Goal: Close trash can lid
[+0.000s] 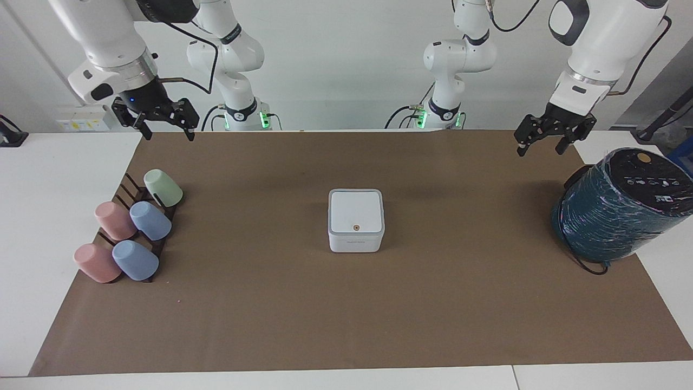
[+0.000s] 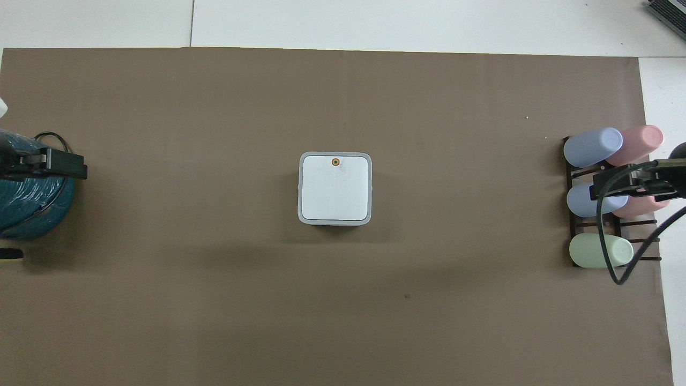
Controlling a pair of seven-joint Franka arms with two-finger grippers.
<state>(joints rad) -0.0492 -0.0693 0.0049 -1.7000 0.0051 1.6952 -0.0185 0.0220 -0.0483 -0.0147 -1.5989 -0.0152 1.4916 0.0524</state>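
Bright, even light, both views sharp w/ no blur.
Light from above: soft diffuse shadows on the brown mat (image 1: 346, 303), faint dark patch just beside the trash can (image 2: 334, 187) on its robot side. Mild glare on the teal cylinder (image 1: 617, 211) wrap. White desk (image 1: 54, 216) near washed out. No edge distortion seen.

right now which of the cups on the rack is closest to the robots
The green cup. It sits alone at the rack's end nearest the robots; the two blue and two pink cups sit in pairs farther away.
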